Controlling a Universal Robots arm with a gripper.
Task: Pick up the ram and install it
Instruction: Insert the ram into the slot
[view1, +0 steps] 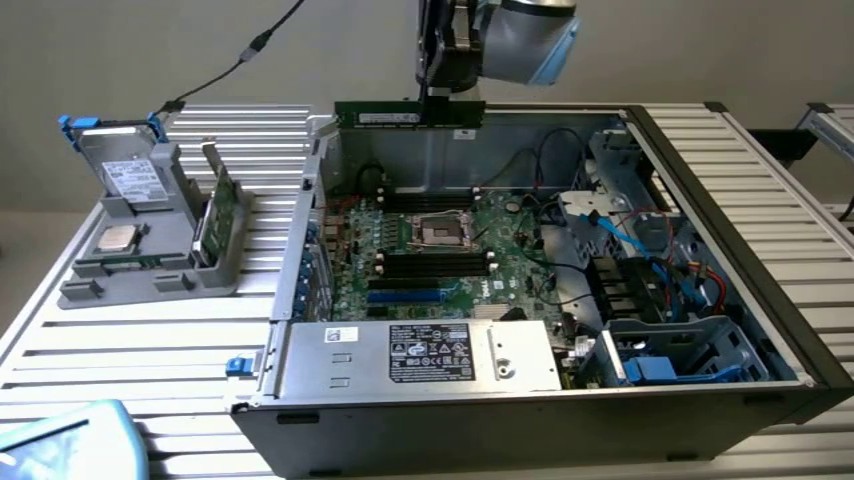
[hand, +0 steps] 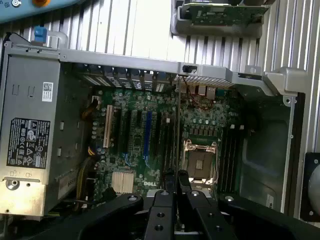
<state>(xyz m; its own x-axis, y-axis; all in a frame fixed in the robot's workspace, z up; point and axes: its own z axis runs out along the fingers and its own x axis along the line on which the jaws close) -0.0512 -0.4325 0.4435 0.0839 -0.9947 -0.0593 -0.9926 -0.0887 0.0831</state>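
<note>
Green and thin, the ram (view1: 387, 114) is pinched by its top edge between the jaws of the gripper (view1: 438, 97). It is held level in the upper centre of the exterior view, above the far wall of the open computer case (view1: 534, 430). For this carry, the stick is best kept level and parallel to the black memory slots (view1: 434, 262) beside the CPU socket (view1: 441, 233), with its notch matched to the slot key.
</note>
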